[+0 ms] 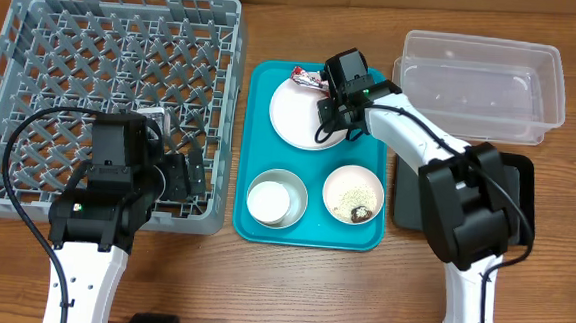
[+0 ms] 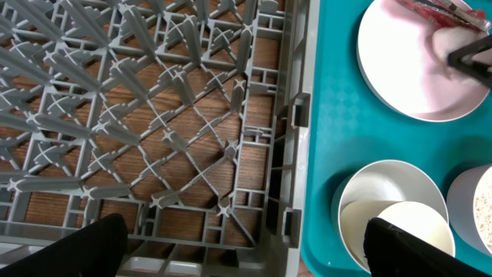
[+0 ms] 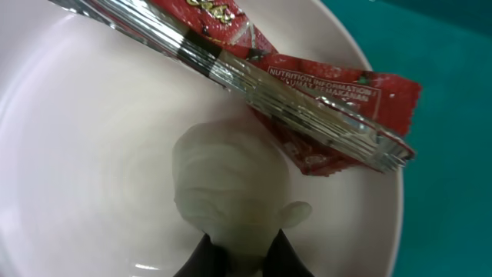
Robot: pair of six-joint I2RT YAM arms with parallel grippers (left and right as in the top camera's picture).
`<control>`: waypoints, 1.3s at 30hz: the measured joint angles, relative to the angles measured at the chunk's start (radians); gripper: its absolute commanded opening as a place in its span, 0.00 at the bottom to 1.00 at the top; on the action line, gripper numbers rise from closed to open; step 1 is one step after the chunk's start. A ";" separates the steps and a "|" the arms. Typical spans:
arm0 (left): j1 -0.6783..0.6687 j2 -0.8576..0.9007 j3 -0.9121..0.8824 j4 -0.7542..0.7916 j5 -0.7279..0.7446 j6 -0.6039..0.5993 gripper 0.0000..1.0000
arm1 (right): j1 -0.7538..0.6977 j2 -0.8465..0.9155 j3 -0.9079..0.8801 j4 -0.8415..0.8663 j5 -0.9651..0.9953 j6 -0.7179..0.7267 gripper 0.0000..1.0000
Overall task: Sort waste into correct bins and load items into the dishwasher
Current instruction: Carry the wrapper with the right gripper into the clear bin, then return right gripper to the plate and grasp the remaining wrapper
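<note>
**Right gripper and scrap.** In the right wrist view the crumpled scrap [image 3: 231, 192] lies just below the middle of the frame, on the plate [image 3: 84, 154]. The right gripper [image 3: 244, 258] is at the bottom edge. Its two dark fingertips [image 3: 206, 255] are drawn in close on either side of the scrap's lower end and touch it, so it is pinching the scrap. The candy wrapper [image 3: 315, 108] runs diagonally across the upper half of the frame, touching the scrap's upper right side and overhanging the plate rim at the right.

**Left gripper.** In the left wrist view the left gripper [image 2: 254, 250] is spread wide, with one finger at each lower corner of the frame and nothing between them. It hangs over the lower right wall of the dish rack [image 2: 154, 115], beside the teal tray [image 2: 330, 115].

**What the other views add.**
- The overhead view shows the layout. The dish rack is at upper left and the teal tray at centre, with the plate in the tray's upper part.
- The clear tub [image 1: 478, 83] is at upper right. The black tray [image 1: 523, 176] is below it and partly covered by the right arm.
- In the lower part of the teal tray, the grey bowl [image 1: 267, 180] holds the cup [image 1: 268, 202].
- The small bowl [image 1: 337, 180] to its right holds rice grains [image 1: 351, 195] and a brown lump [image 1: 362, 214].
- The overhead view hides the scrap behind the right gripper, and only the wrist views show it.
</note>
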 measured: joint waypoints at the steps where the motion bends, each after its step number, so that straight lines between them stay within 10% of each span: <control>1: 0.000 0.000 0.000 0.000 0.000 0.000 1.00 | 0.000 -0.020 0.000 -0.005 0.000 0.002 0.04; 15: 0.000 0.000 0.000 0.000 0.000 0.000 1.00 | -0.163 -0.363 0.039 -0.097 0.154 0.052 0.06; 21: 0.000 0.000 0.000 0.000 0.000 0.000 1.00 | -0.288 -0.328 0.032 -0.106 0.157 0.132 0.72; 30: 0.000 0.000 0.000 0.000 0.000 0.000 1.00 | -0.297 -0.328 0.032 -0.028 -0.044 0.128 0.74; 39: 0.000 0.000 0.000 0.000 0.000 0.000 1.00 | -0.120 -0.306 0.032 0.063 -0.163 -0.178 0.75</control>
